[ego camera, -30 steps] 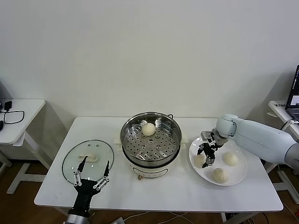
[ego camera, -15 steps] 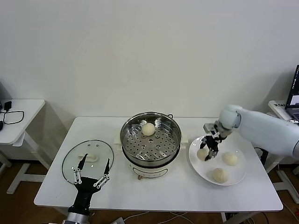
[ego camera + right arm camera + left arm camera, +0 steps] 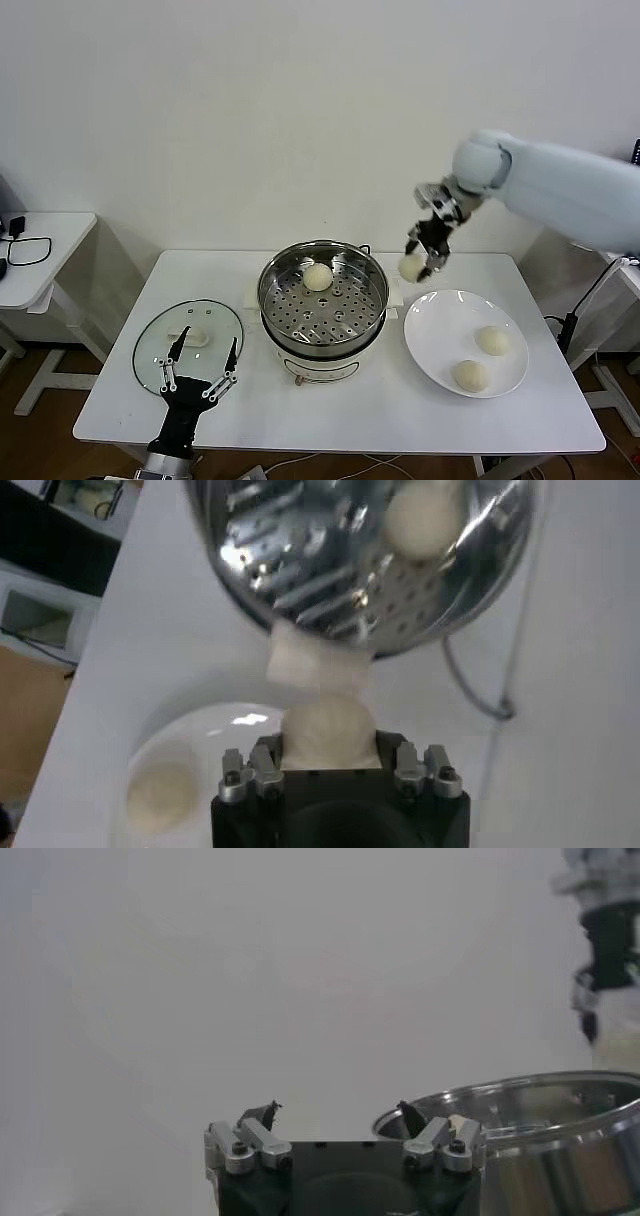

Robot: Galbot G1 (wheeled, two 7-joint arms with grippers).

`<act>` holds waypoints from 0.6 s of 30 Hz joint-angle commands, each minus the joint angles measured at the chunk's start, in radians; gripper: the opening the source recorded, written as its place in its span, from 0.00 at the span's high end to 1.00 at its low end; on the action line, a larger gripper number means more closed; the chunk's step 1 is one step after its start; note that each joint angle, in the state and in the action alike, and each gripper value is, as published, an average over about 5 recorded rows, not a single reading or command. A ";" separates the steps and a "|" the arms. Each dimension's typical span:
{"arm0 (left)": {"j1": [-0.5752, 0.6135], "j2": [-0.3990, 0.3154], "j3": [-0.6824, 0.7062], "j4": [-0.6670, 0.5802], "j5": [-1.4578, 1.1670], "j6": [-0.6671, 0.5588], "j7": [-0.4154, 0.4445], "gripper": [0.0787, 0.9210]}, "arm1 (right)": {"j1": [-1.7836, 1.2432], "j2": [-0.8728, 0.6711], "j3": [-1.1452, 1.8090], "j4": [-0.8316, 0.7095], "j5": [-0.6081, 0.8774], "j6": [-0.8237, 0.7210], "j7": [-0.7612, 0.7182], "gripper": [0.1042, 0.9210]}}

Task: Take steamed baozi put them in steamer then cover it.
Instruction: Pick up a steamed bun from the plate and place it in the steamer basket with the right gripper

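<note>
Evidently, the right gripper (image 3: 424, 262) clenched a small cream-white pleated bun (image 3: 412, 267) in the air just beside the shiny perforated steel steamer (image 3: 324, 296), likely to carry it in, while the left gripper (image 3: 198, 367) waited spread wide over the clear glass lid (image 3: 188, 343).

The steamer (image 3: 323, 296) stands mid-table (image 3: 350, 410) with one baozi (image 3: 318, 277) inside, toward its back. The cover (image 3: 189, 344) lies to its left; the plate (image 3: 440, 335), to its right, carries two baozi (image 3: 492, 340), one nearer the front
</note>
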 commanded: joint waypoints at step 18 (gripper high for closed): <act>-0.010 -0.001 0.004 0.002 0.000 -0.003 -0.002 0.12 | -0.087 0.417 -0.122 -0.003 0.240 -0.174 0.306 0.37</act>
